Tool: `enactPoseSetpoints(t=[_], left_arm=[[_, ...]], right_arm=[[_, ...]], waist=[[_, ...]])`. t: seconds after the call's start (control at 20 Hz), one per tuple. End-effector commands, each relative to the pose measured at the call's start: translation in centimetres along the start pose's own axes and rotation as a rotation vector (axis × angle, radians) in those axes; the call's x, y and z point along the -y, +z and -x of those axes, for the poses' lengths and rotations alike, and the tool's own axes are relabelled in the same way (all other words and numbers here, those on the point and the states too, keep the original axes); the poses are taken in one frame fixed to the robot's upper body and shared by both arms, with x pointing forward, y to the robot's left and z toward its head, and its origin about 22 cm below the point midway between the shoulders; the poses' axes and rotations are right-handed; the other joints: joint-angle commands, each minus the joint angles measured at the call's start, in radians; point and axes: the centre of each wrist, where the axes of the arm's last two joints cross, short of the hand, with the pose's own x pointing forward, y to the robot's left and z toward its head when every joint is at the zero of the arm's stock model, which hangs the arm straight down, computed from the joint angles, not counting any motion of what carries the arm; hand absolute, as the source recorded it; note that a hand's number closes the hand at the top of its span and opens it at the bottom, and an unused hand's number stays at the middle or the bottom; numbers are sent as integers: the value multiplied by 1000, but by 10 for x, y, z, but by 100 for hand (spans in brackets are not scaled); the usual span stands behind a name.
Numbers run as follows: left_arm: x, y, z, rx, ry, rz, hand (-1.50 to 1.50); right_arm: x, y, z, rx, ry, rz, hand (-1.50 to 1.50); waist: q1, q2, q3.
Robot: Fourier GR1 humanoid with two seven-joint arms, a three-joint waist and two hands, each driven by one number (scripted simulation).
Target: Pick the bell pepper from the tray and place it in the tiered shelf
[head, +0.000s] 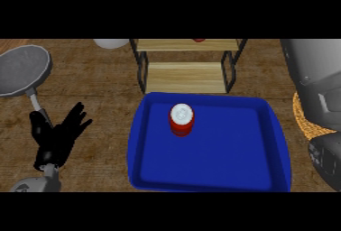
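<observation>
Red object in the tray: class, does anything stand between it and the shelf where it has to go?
Nothing visible does. The red object stands in the far half of the tray, and the shelf sits just beyond the tray's far rim, so only that rim lies between them. The shelf's lower board looks bare.

A blue tray (209,144) sits on the wooden counter (100,85), with a red can (181,119) with a white top standing upright near its far middle. Just beyond the tray is a wooden tiered shelf (186,76) with a black frame; a small red thing (199,39) lies on its upper level. At the left, the left hand (58,135) rests open, fingers up, beside a grey pan (23,70).
</observation>
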Motion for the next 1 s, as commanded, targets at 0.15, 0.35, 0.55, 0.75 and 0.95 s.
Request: enactPoseSetpoints(t=[0.15, 0.35, 0.55, 0.75, 0.95], left_arm=[[-7, -2, 17, -50, -2, -5, 0], [-5, 6, 16, -68, 11, -28, 0], [-20, 9, 8, -71, 14, -13, 0], [0, 4, 19, -71, 3, -33, 0], [-8, 6, 26, -76, 9, -30, 0]], right_arm=[[42, -16, -4, -14, -34, 255, -150], [84, -25, 7, -48, -113, 354, -150], [146, -31, 17, -95, -141, 377, -150], [194, -23, 21, -105, -156, 344, -150], [210, -11, 46, -80, -148, 300, -150]], waist=[[-15, 0, -5], [-22, -6, -3], [-34, -10, -3], [-44, -11, -3], [-33, -8, -3]])
